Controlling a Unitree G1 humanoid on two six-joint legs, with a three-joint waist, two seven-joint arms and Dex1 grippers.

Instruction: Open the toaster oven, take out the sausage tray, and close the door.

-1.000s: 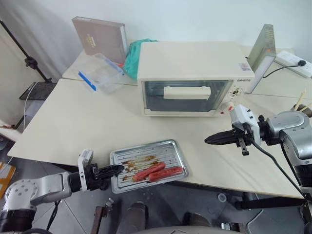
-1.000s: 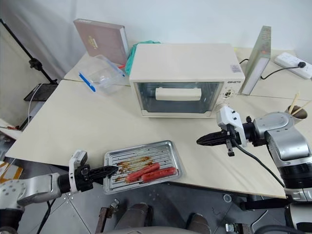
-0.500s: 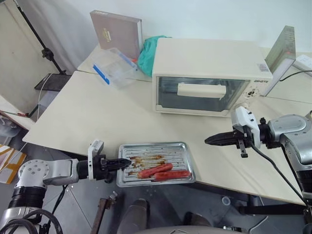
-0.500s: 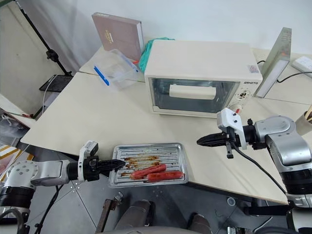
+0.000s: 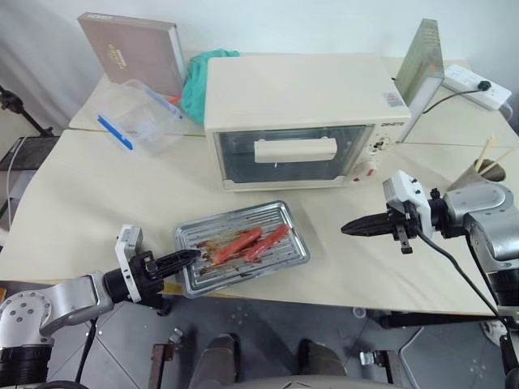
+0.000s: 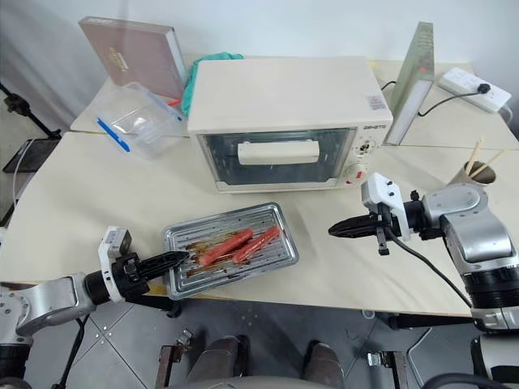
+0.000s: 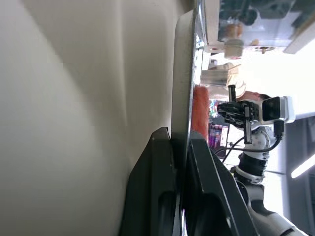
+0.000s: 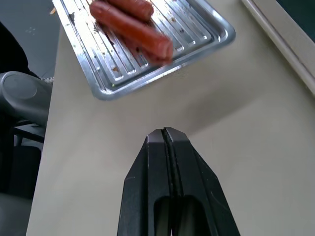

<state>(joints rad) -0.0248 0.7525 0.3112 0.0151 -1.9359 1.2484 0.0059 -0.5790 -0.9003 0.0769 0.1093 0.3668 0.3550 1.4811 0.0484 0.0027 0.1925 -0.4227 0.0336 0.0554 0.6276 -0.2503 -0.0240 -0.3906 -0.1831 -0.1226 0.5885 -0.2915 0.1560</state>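
Note:
The cream toaster oven point(image 5: 296, 89) stands at the back of the table, its glass door point(image 5: 243, 162) shut under the bar handle point(image 5: 294, 150). In front of it, at the table's near edge, lies the ribbed silvery sausage tray point(image 5: 280, 255) with two red sausages point(image 5: 243, 241) on it. My left gripper point(image 5: 191, 256) is shut on the tray's left rim; in the left wrist view its fingers point(image 7: 160, 162) clamp the rim edge-on. My right gripper point(image 5: 347, 229) hovers shut and empty above the table, right of the tray point(image 8: 118, 73).
A clear plastic box with a blue clip point(image 5: 138, 121), a brown box point(image 5: 134, 53) and a green cloth point(image 5: 195, 77) sit at the back left. A standing board point(image 5: 422, 57), a power strip point(image 5: 474, 79) and a cup of chopsticks point(image 5: 485, 166) are on the right.
The head view has shifted. My left gripper has risen slightly with the tray's rim; the tray has turned, and the sausages have slid toward its middle. The right gripper stayed put.

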